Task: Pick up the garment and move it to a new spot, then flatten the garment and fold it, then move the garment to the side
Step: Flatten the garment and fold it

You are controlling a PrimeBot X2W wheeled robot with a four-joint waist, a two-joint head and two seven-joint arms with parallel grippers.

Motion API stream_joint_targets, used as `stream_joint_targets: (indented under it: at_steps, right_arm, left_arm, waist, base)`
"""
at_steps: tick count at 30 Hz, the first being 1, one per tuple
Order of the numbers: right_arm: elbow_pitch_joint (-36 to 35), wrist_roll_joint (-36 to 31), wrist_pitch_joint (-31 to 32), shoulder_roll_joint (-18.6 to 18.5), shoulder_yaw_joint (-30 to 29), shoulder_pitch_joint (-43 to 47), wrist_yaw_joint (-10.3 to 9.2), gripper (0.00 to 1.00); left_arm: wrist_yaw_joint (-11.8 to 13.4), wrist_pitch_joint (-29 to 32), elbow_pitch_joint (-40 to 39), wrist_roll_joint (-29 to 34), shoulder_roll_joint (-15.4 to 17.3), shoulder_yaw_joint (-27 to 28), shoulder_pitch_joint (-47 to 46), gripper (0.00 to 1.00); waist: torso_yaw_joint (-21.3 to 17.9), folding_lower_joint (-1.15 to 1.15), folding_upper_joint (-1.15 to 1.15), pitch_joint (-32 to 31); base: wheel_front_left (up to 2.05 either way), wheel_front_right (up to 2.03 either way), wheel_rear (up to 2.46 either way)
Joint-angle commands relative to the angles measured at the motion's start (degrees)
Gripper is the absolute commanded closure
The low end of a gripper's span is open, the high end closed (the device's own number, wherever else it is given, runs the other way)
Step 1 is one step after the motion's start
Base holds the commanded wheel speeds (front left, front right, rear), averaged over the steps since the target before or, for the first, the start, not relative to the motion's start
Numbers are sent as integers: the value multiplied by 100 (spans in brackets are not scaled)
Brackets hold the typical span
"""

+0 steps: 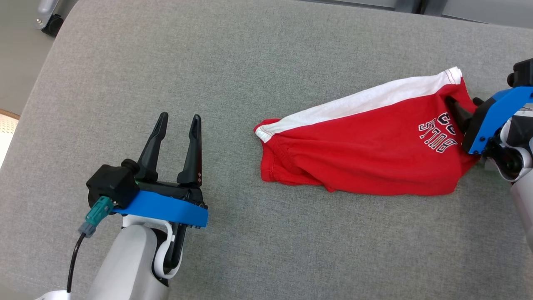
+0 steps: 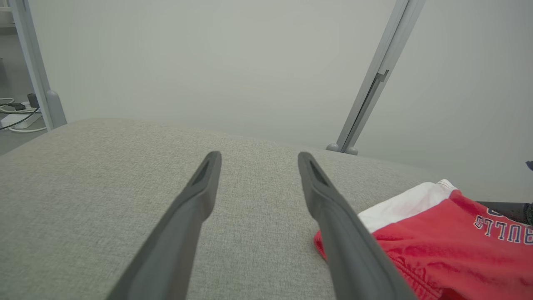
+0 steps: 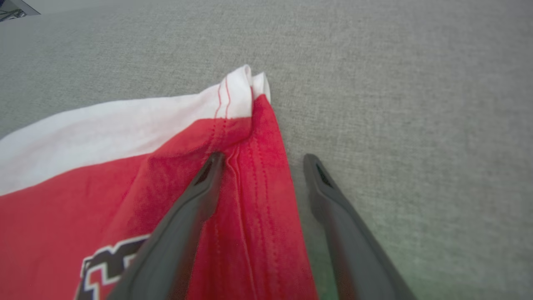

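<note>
Head camera is looking steeply down on the grey padded surface [image 1: 266,62]; left wrist camera is skimming low along its fingers [image 2: 179,233] toward a pale wall [image 2: 208,62]; right wrist camera is sitting close over the red garment [image 3: 62,216], which all three views are sharing.

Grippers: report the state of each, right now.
Left gripper: open, holding nothing.
Right gripper: open, fingers astride the hem of the red shorts, not clamped.
</note>
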Motion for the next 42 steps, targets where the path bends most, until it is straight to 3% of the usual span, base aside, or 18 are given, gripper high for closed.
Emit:
stream_joint_targets:
  at_steps: [1,2,3,10,19,29,36,42]
  right_arm:
    - [137,-53,131,171,96,158,2,65]
    - [137,-100,153,198,131,179,3,91]
    - [114,-132,166,232,170,217,7,100]
    - [-256,43,-141,259,114,512,0,100]
    - [-566,-100,-734,68,-382,915,0,100]
    - [-738,-1160,-788,-90,-1310,1270,0,100]
    - [-1391,-1884,-339,307,-1727,1321,0,100]
    - [-2347,-2135,276,909,-1438,1425,0,100]
  left_arm:
    - [-9,-23,-22,-21,-3,-16,-79,0]
    - [-9,-23,-16,-30,5,-32,-79,0]
    - [-9,-23,-10,-39,18,-41,-75,0]
    - [-10,-23,30,-113,112,-21,77,0]
    - [-10,-22,-11,-170,225,-49,273,0]
    - [-9,-23,-54,-157,333,-15,417,0]
    - [-9,-23,-44,-192,335,-59,475,0]
    - [-9,-23,-60,-220,313,-80,465,0]
  waist:
    - [1,0,0,-4]
    - [0,0,0,-13]
    - [-6,0,0,-28]
    - [-172,0,0,-204]
    - [-472,0,0,-548]
    - [-729,0,0,-802]
    - [-744,0,0,-917]
    - [-629,0,0,-943]
  base:
    - [0,0,0]
    - [0,0,0]
    - [0,0,0]
    - [0,0,0]
    - [0,0,0]
    - [0,0,0]
    - [0,0,0]
    - [0,0,0]
